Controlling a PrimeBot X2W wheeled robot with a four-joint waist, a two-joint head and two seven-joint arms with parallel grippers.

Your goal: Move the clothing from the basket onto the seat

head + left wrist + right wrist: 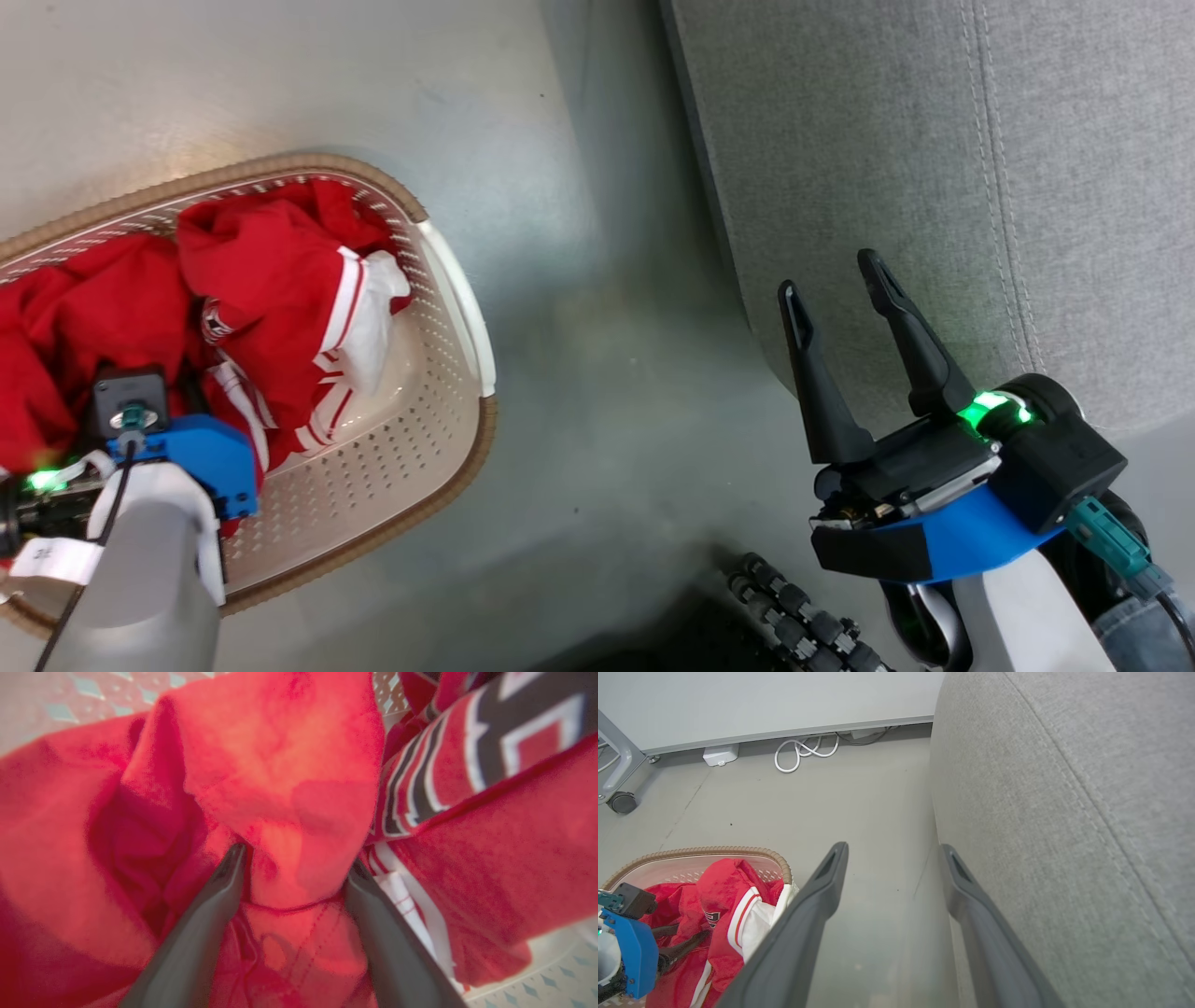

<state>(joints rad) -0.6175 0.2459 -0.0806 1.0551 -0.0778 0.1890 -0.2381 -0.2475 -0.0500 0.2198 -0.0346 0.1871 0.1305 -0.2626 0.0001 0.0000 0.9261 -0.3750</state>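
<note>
1. The left pincer is down inside the basket, its jaws spread wide. A raised fold of the clothing stands between its two fingers. The jaws are not closed on the fold, so nothing is gripped.
2. The clothing lies crumpled in the basket all around this pincer. There is plain red cloth to its left and ahead. To its right are a white stripe and a panel with black-and-white block lettering.
3. The right pincer is also fully open and holds nothing. It hangs above the grey floor.
4. The seat is just beside the right pincer on its right, and its rounded edge is close to the right-hand finger.
5. The basket sits on the floor well to the left of the right pincer, apart from the seat.
</note>
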